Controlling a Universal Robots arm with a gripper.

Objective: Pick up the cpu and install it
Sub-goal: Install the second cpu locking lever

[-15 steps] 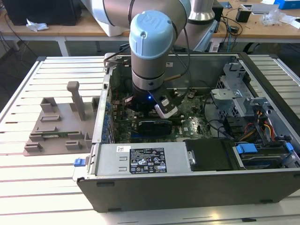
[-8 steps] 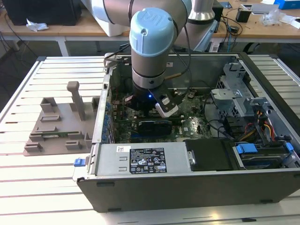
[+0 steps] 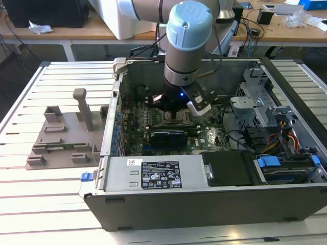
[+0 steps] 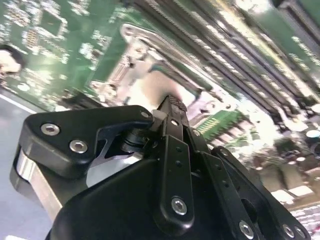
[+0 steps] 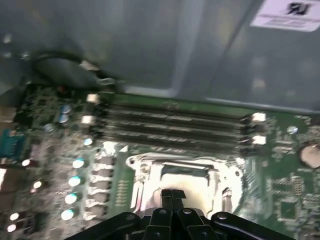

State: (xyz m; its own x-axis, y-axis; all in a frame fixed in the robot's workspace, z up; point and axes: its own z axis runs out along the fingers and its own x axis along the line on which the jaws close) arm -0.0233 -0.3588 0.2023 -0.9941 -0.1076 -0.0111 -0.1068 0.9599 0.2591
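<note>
At the near edge of the slatted white metal table lies one open dark grey computer case, its long grey power supply box along the near wall and two blue-tabbed drive carriers at the near corner toward the exterior view's right. Behind them, on the case floor, sits one green motherboard carrying one long black rectangular expansion card. In the first wrist view four dark memory slots run side by side next to one shiny metal socket frame.

The black two-finger gripper hangs directly over that frame, its fingers drawn together tip to tip, with nothing seen between them. The cpu, a pale silver-grey square, lies flat inside the frame just beyond the fingertips; whether they touch it cannot be told.

Beside the case, toward the exterior view's left, one grey plastic block with upright posts rests on the table.

The arm's light blue-capped silver wrist points straight down into the middle of the case. Farther off stands a wooden workbench strewn with cables.
</note>
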